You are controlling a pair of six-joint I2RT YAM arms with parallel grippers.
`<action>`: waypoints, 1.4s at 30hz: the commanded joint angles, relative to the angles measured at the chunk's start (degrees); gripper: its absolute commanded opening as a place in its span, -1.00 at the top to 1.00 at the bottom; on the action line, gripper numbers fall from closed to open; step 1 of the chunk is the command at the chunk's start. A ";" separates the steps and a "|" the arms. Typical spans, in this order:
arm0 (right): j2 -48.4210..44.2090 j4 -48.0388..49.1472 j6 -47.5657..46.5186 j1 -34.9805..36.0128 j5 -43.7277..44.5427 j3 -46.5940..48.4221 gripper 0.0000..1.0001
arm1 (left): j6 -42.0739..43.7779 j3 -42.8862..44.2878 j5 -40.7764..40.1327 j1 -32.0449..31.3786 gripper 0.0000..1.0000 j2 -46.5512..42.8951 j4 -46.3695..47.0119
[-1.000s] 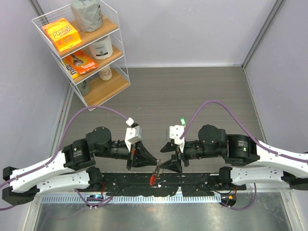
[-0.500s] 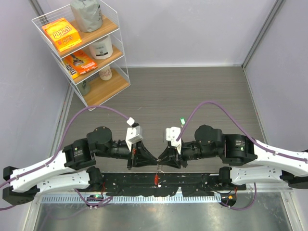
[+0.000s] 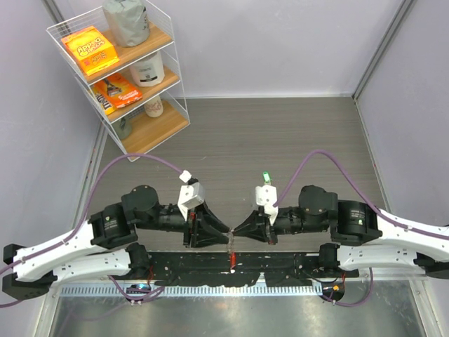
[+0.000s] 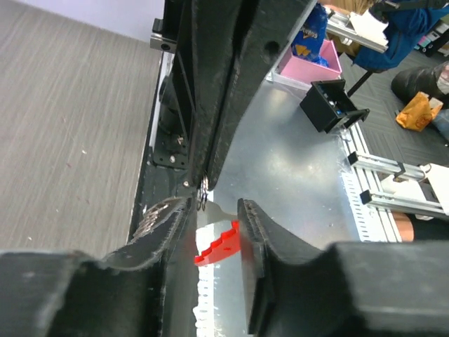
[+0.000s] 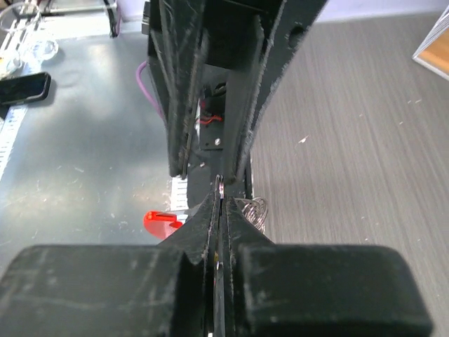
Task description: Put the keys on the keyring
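The keyring hangs between my two grippers over the table's near edge. Its red crescent [image 3: 232, 261] dangles lowest, also seen in the left wrist view [image 4: 219, 247] and the right wrist view [image 5: 161, 221]. The silvery chain [image 5: 254, 209] bunches beside my fingers. My right gripper [image 5: 219, 196] [image 3: 237, 232] is shut on the keyring's thin metal ring [image 4: 202, 197]. Facing it tip to tip, my left gripper [image 4: 214, 207] [image 3: 223, 235] has its jaws apart, the red crescent hanging free in the gap. A green-headed key [image 3: 266, 176] lies on the table behind the right wrist. The yellow key is hidden.
A white wire shelf rack [image 3: 119, 77] with boxes and jars stands at the back left. A black rail [image 3: 280, 265] and a metal plate [image 3: 231, 312] run along the near edge below the grippers. Purple cables arch over both arms.
My right gripper has shut on the keyring's ring. My left gripper has opened and let go. The red crescent has swung to hang straight down.
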 commanded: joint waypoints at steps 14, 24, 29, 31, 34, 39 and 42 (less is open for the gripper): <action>-16.98 32.94 5.46 -0.04 5.76 -15.59 0.89 | -2.25 -5.43 -9.31 -0.18 -0.03 -7.99 14.80; -22.95 45.59 4.32 -0.04 12.68 -22.37 0.89 | -2.34 -4.11 -7.64 -0.18 -0.04 -2.98 15.94; -26.20 50.25 4.67 -0.04 15.60 -25.53 0.89 | -1.46 -4.29 -8.25 -0.18 -0.04 -1.14 17.96; -27.26 50.96 4.67 -0.04 17.26 -26.06 0.89 | -0.67 -4.29 -9.65 -0.18 -0.04 -0.09 18.49; -29.02 47.72 3.88 -0.04 21.91 -25.80 0.89 | 0.64 -3.68 -14.73 -0.27 -0.04 1.84 17.79; -34.81 39.91 1.95 -0.04 30.95 -24.75 0.89 | 1.44 -0.69 -26.94 -0.09 -0.03 9.04 13.92; -36.93 34.63 0.72 -0.04 36.94 -23.17 0.89 | 1.88 1.15 -30.13 0.00 -0.05 14.75 13.92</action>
